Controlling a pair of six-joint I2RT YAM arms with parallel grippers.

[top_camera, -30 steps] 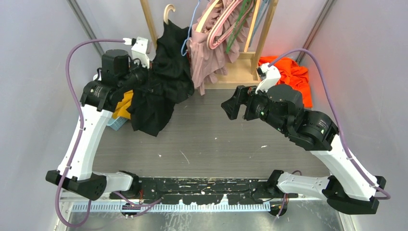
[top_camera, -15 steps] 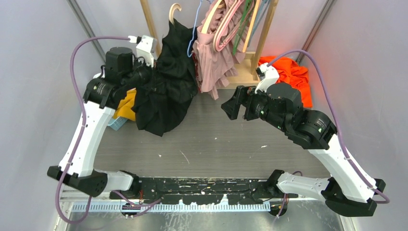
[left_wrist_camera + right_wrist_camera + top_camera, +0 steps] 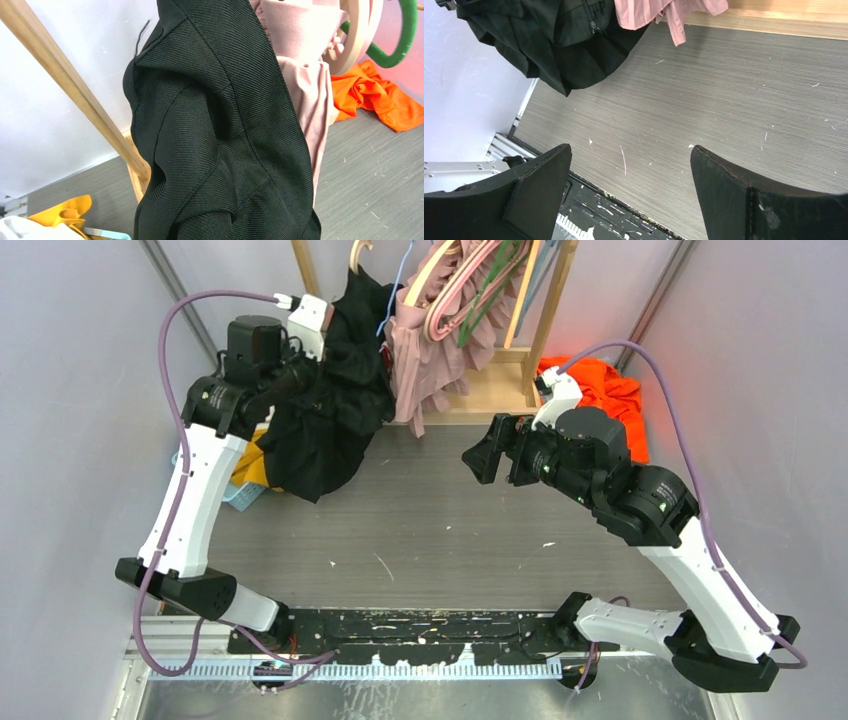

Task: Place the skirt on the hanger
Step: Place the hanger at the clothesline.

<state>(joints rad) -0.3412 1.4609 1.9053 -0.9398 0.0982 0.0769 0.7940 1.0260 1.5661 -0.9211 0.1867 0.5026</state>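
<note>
My left claw (image 3: 318, 375) is reaching high toward the far left corner, closed into the folds of the black skirt (image 3: 330, 420); the cloth is hiding my fingers. The skirt is hanging off the surface (image 3: 430, 530), bunched, its lower hem dangling above a yellow cloth (image 3: 252, 462) and a light blue basket (image 3: 243, 497) at the left edge. A pale hanger hook (image 3: 356, 254) is poking up just above the skirt's top, beside the wooden rack post (image 3: 308, 275). From my left wrist, the skirt is filling the middle of the view, touching a pink garment (image 3: 305, 90) that is hanging on the rack to its right.

My right claw (image 3: 630, 148) is hovering over the middle of the surface with its fingers spread wide and gripping nothing. Bare grey surface is lying under and ahead of it, as far as the rack's wooden base. An orange cloth (image 3: 610, 390) is lying crumpled by the far right wall, behind my right arm. Grey walls are closing in on both sides.
</note>
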